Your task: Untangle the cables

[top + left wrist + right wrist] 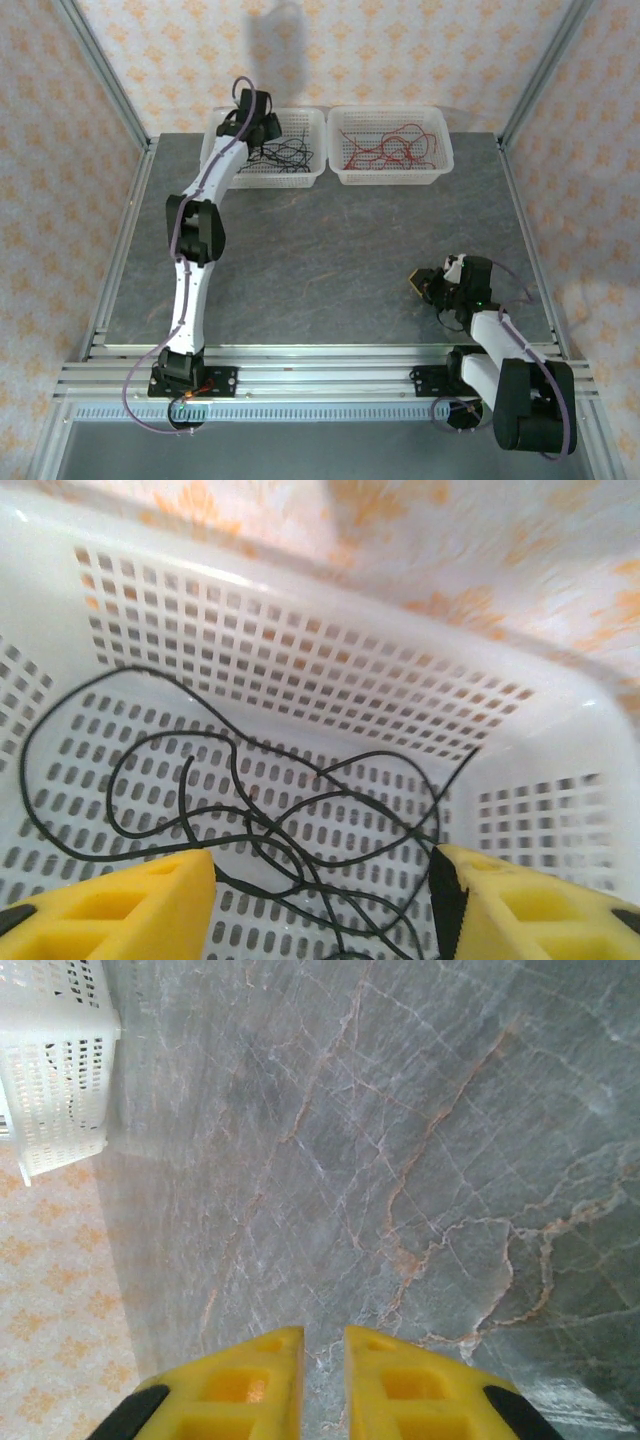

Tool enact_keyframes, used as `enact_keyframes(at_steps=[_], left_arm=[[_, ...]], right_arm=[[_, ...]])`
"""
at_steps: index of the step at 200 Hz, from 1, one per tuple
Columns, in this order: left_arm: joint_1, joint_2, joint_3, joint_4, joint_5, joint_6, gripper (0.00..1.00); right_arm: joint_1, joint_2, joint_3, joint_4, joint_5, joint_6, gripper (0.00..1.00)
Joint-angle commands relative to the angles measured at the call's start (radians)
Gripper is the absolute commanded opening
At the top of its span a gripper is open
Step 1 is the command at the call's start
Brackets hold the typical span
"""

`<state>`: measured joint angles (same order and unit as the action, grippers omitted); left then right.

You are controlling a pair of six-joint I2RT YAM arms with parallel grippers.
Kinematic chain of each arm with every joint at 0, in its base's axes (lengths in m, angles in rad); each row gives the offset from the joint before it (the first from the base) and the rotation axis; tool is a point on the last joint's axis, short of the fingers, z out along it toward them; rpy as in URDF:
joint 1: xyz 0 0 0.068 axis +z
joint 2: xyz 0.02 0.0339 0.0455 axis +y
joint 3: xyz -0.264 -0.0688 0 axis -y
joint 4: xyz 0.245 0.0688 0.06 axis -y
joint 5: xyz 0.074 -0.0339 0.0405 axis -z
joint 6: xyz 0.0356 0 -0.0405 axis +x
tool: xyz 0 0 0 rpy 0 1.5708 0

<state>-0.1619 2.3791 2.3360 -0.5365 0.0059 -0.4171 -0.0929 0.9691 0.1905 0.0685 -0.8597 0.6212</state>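
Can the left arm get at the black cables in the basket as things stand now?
Probably yes. The left gripper hangs open just above the black cables in the white basket, and nothing lies between them.

Robot lab cell: aluminium frame (pixel 330 380), patterned backdrop panels (pixel 400 50), grey marbled tabletop (pixel 330 250)

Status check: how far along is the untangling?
Done: red cables sit in the right basket, black cables in the left basket. In hand: the left gripper hangs open over the black ones, holding nothing; the right gripper idles empty above the table. Left: black loops cross each other.
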Motion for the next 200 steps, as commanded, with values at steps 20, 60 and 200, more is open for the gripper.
enact_keyframes(at_steps=[20,60,200], left_arm=[[-0.010,-0.327,-0.303,0.214,0.039,0.037,0.69],[-0.022,-0.726,-0.752,0.517,-0.002,0.069,0.73],[-0.025,-1.561,-2.180,1.310,-0.648,0.254,0.99]], right_arm=[[-0.007,-0.002,0.066,-0.042,0.045,-0.074,0.18],[-0.007,0.100,0.184,-0.065,0.156,-0.207,0.22],[-0.005,-0.117,-0.119,0.774,0.774,-0.496,1.00]])
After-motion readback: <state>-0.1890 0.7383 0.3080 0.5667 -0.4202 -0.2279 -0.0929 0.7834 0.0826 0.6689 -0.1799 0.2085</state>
